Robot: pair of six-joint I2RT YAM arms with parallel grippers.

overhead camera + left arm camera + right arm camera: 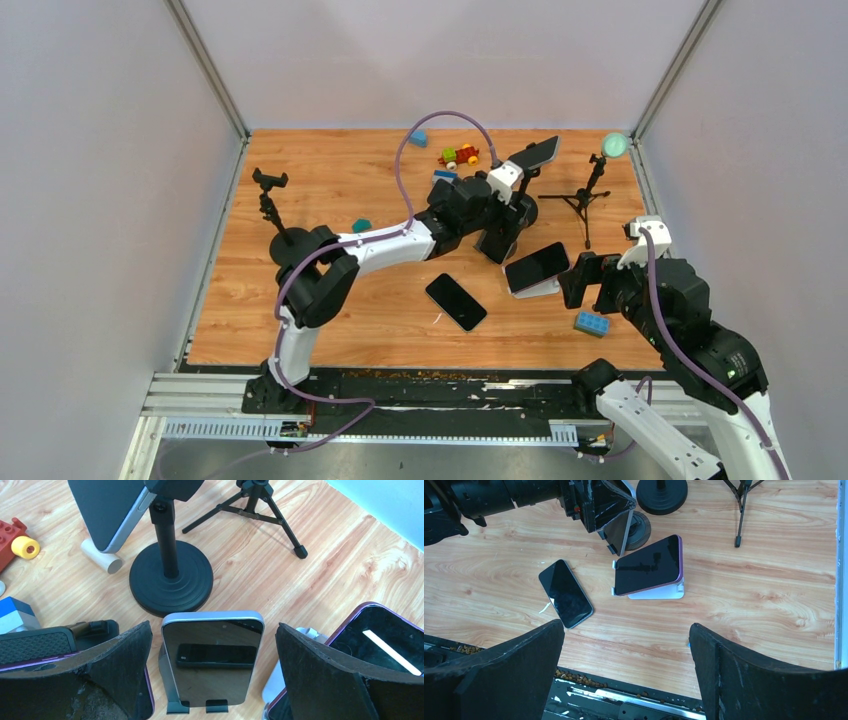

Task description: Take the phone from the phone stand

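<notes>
Silver-edged phone (212, 665), dark screen, propped upright on small grey stand (177, 707)

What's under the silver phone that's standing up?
A grey metal stand holds the silver-edged, black-screened phone. You can see its side piece and two small front lips under the phone's bottom edge. The stand's back and base are hidden behind the phone.

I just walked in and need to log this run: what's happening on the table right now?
The left hand is open around a silver-edged phone standing upright in a small grey stand, one finger on each side, not yet gripping it. The right hand hangs open nearer the front edge, holding nothing. A purple-edged phone leans on a white wedge stand nearby, and a black phone lies flat on the wooden table.
</notes>
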